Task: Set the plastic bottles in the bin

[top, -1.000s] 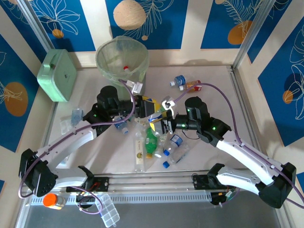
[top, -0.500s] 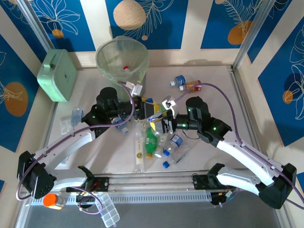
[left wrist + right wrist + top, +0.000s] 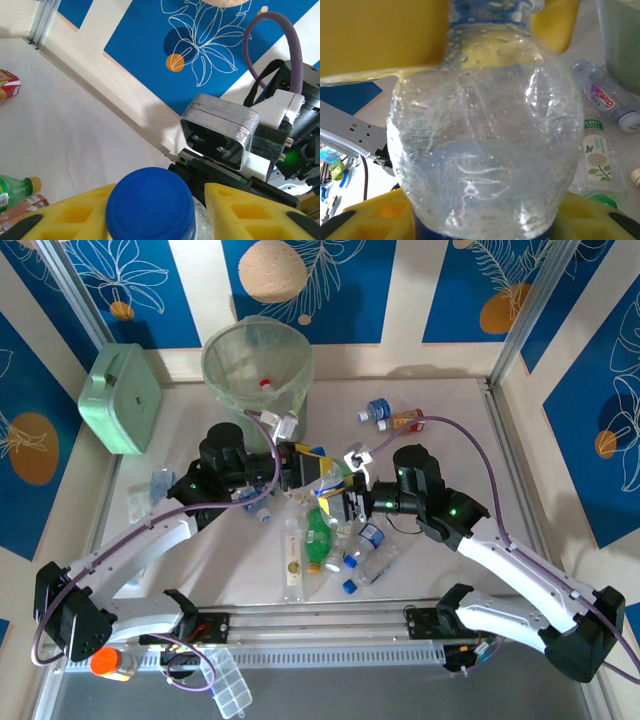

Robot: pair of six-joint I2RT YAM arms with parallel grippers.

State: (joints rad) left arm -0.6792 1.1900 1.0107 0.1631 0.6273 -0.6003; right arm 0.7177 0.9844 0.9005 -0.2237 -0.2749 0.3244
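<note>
Nearest the arm bases, loose plastic bottles (image 3: 345, 545) litter the pale table (image 3: 450, 430) right under the grippers. The right gripper (image 3: 480, 220) clamps the lower body of a clear blue-capped plastic bottle (image 3: 480, 125), and the left gripper (image 3: 157, 212) pinches its cap end. Risk: if both pull, the round cap slips and the bottle drops into the pile. Beyond is bare table, then the tall translucent grey-green bin (image 3: 230, 380), whose high rim needs a lift to clear.

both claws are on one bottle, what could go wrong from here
The left claw and right claw both grip one clear bottle; if they pull apart unevenly, it could slip or crumple. A drop could scatter the loose bottles lying close by.
</note>
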